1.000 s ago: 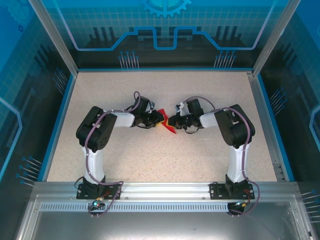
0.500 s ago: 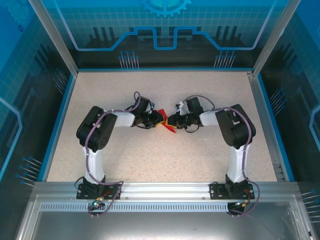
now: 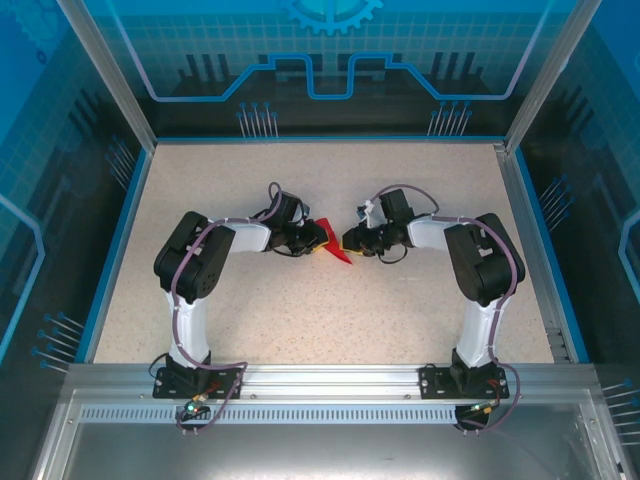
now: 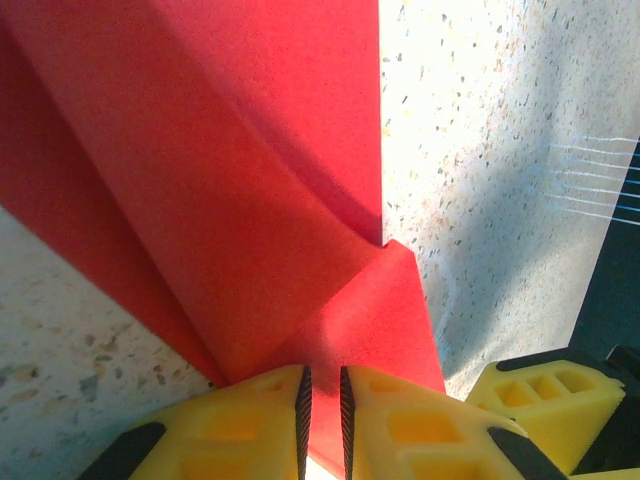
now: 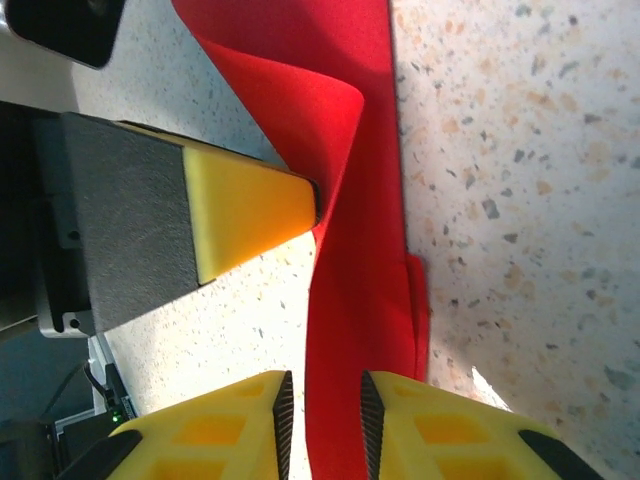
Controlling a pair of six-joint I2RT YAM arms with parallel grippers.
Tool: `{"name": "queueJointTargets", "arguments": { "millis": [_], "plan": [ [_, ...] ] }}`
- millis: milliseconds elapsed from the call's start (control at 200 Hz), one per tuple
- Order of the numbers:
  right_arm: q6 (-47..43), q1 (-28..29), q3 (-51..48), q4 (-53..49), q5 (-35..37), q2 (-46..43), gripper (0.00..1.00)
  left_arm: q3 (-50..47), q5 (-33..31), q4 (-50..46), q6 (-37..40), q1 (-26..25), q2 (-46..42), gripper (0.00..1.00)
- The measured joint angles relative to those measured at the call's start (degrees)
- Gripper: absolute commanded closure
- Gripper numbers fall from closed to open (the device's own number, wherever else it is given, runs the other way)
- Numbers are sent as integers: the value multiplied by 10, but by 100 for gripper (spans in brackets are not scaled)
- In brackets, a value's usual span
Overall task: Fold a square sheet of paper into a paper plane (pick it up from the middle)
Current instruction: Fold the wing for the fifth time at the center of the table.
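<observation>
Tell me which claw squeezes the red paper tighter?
The left gripper: its yellow fingers nearly meet on the red paper. The right gripper has its fingers wider apart, the paper loose between them.

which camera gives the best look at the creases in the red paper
The left wrist view: the red paper spans much of the frame, its creases and overlapping flap plain. The right wrist view shows a curled strip of it, folds less clear. The top external view gives a small, distant red sliver.
</observation>
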Motion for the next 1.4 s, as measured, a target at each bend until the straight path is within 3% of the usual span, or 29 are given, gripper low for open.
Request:
{"name": "queueJointTargets", "arguments": {
  "millis": [445, 1401],
  "plan": [
    [-42, 4, 7, -56, -2, 2, 90, 4, 0, -7, 0, 0, 1, 81],
    [-61, 4, 13, -113, -8, 17, 86, 18, 0, -29, 0, 0, 6, 81]
  ]
}}
